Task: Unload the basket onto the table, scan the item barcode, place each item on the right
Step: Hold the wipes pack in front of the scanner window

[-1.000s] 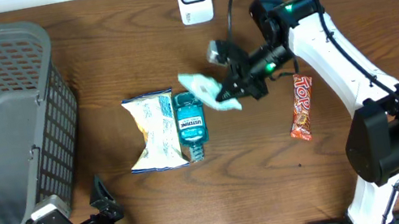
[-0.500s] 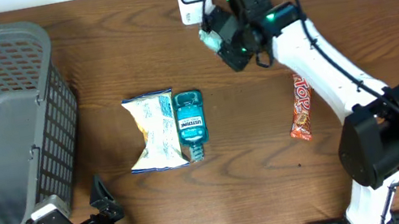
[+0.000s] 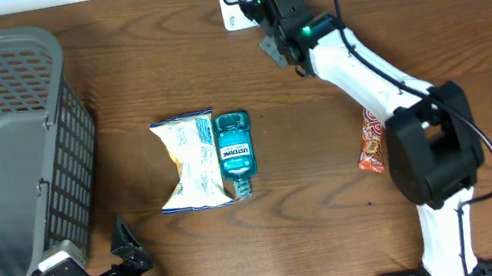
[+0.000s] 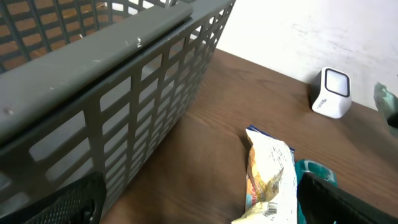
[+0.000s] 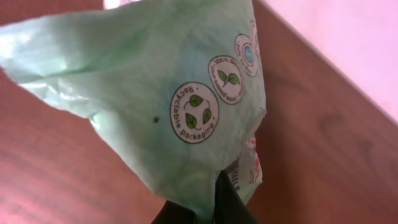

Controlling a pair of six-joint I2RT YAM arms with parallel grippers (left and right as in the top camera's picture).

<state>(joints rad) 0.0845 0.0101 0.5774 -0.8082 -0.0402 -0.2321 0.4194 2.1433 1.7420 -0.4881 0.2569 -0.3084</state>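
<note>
The brown wood-grain table is flat and matt. The grey plastic basket, with slotted lattice walls and a thick smooth rim, stands well to the left of the white rounded-box scanner, which sits at the table's far edge. A crinkled white and yellow foil snack bag lies nearer the robot than the scanner. Touching its right side is a flat teal plastic mouthwash bottle. A glossy red candy bar wrapper lies to the right of the scanner and nearer the robot, partly under the white arm.

The pale green, soft, wrinkled plastic pouch printed with round leaf badges hangs pinched in the clenched right gripper, just beside the scanner. The left gripper stands spread wide, grasping nothing, far from the scanner by the basket's near corner. Bare wood lies between the scanner and the snack bag.
</note>
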